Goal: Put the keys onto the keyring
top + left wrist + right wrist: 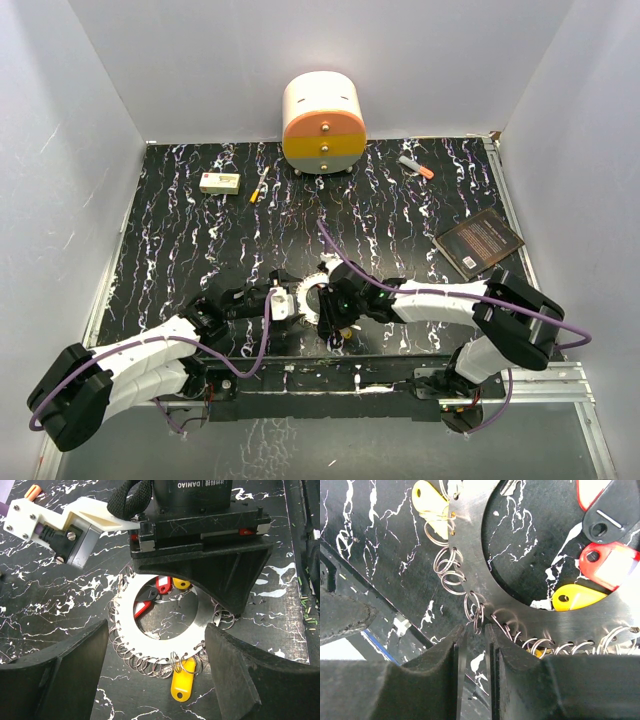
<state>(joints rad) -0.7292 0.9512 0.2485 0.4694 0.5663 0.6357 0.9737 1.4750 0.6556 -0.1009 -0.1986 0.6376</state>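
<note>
The keyring (312, 293) is a flat silver ring with small split rings along its rim, lying flat between both grippers. My left gripper (156, 680) is open wide, with a finger (55, 675) on each side of the keyring (165, 632). A yellow key (182, 684) hangs from a split ring at the near rim. Red keys (141, 609) and a black one lie in the hole. My right gripper (476, 630) has its jaws a narrow gap apart at the keyring's rim (470, 545), a split ring (478, 616) dipping between the tips. Yellow (577, 597) and red (615, 562) keys lie inside the hole.
A round drawer unit (323, 125) stands at the back. A white box (219, 182), a pen (258, 188), an orange-tipped marker (416, 166) and a dark book (480, 243) lie on the black marbled table. A metal rail (400, 375) runs along the near edge.
</note>
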